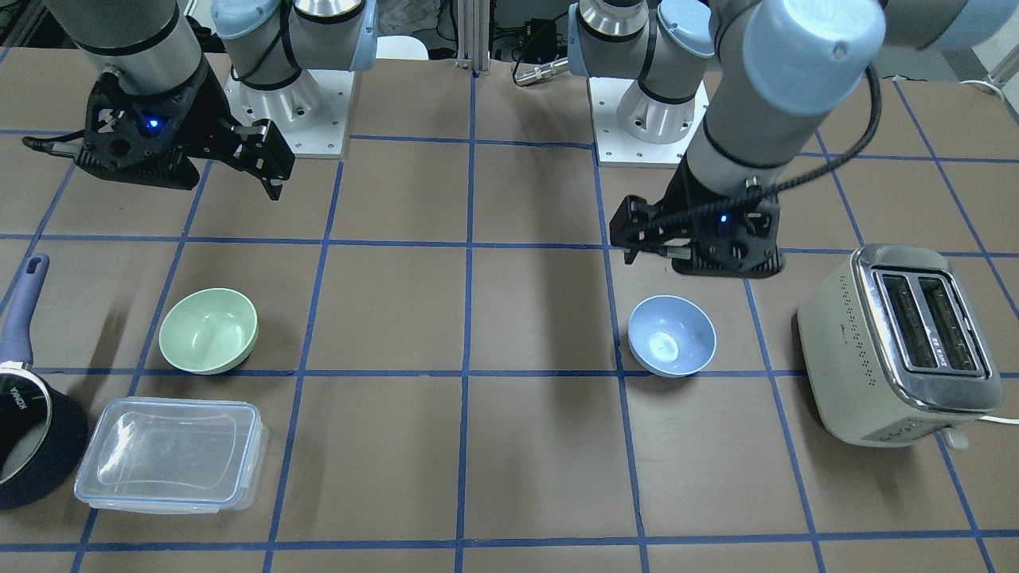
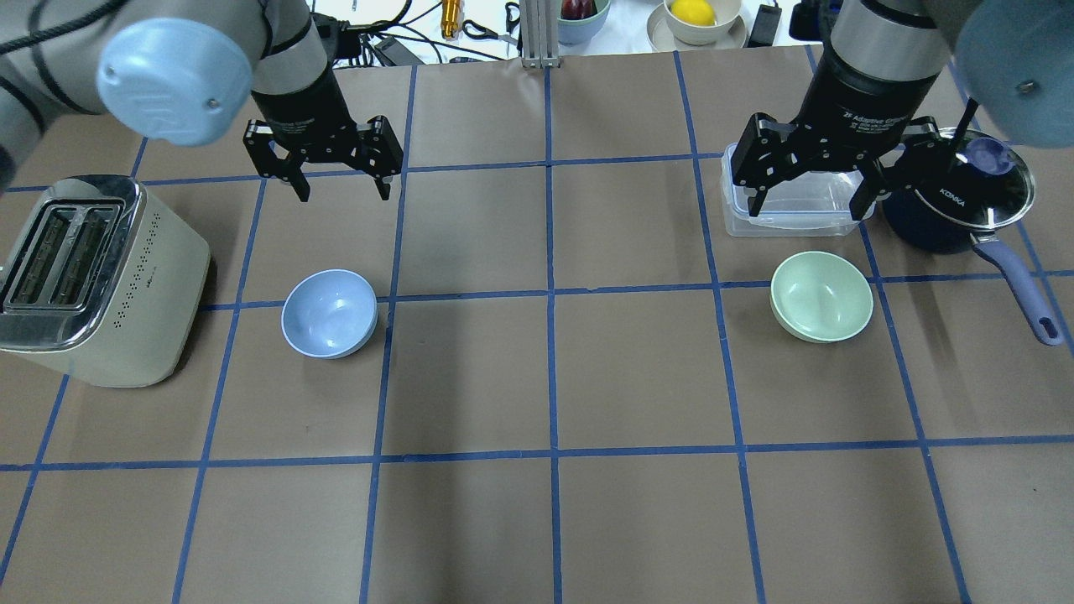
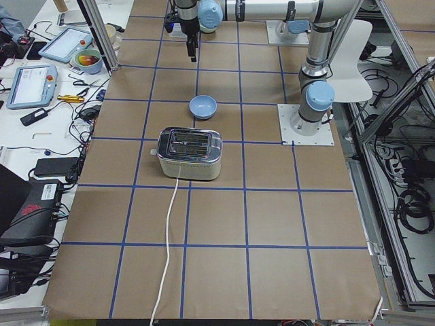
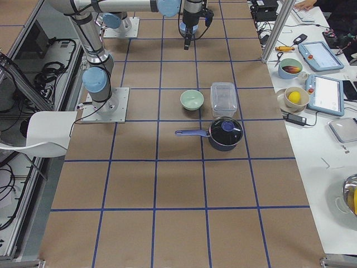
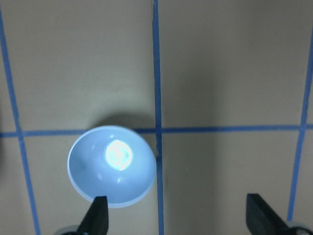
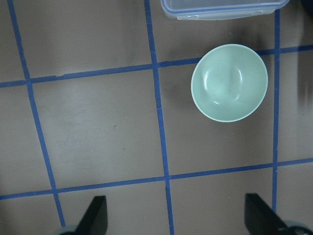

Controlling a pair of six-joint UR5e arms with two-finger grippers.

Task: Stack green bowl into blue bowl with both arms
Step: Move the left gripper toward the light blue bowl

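Note:
The pale green bowl (image 2: 822, 296) sits upright and empty on the table's right half, but on the left in the front view (image 1: 208, 330). The blue bowl (image 2: 329, 313) sits upright and empty on the left half, but on the right in the front view (image 1: 671, 335). My left gripper (image 2: 342, 191) hangs open and empty above the table, just beyond the blue bowl; its wrist view shows the blue bowl (image 5: 112, 165) below the left finger. My right gripper (image 2: 810, 208) hangs open and empty above the table, short of the green bowl; its wrist view shows the green bowl (image 6: 229, 82) at upper right.
A cream toaster (image 2: 92, 277) stands left of the blue bowl. A clear rectangular lidded container (image 1: 171, 454) and a dark navy saucepan (image 1: 24, 446) with a lid and long handle lie beside the green bowl. Blue tape lines grid the brown table.

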